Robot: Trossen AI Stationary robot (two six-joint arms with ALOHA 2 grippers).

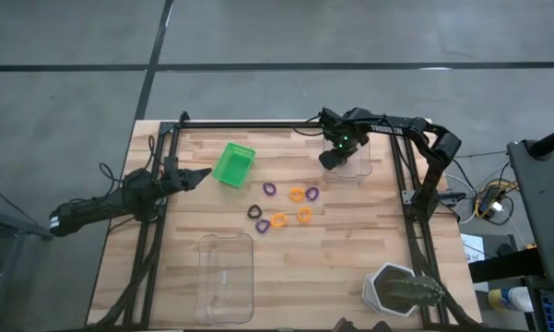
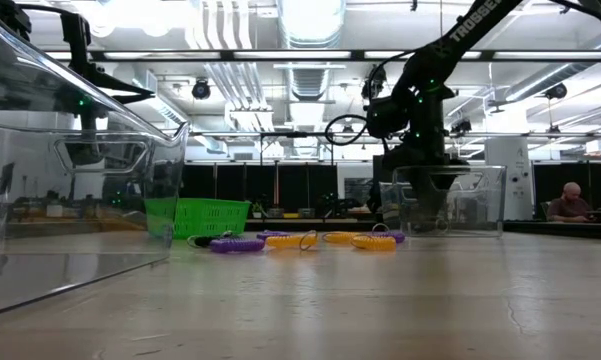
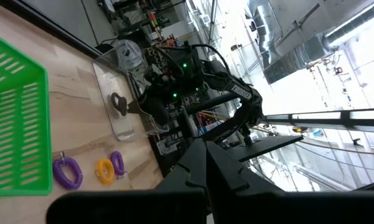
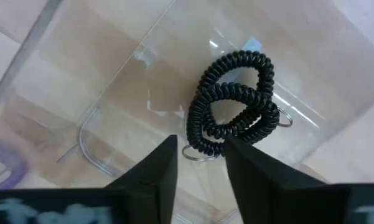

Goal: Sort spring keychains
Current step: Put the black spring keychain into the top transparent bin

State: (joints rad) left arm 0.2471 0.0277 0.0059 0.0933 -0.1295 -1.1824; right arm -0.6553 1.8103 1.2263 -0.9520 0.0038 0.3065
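Several spring keychains in purple (image 1: 270, 189), orange (image 1: 297, 195) and black (image 1: 254, 211) lie loose at the table's middle. My right gripper (image 4: 202, 143) points down into the clear tray (image 1: 361, 168) at the far right, open. Two black coiled keychains lie on that tray's floor just past the fingertips. One metal ring (image 4: 196, 155) shows in the gap between the fingertips. My left gripper (image 1: 201, 174) hovers shut at the left, pointing level toward the green bin (image 1: 233, 164).
A second clear tray (image 1: 226, 277) stands at the near middle of the table. A white pot with a plant (image 1: 401, 290) sits at the near right corner. Black frame rails (image 1: 258, 124) run along the table's far, left and right edges.
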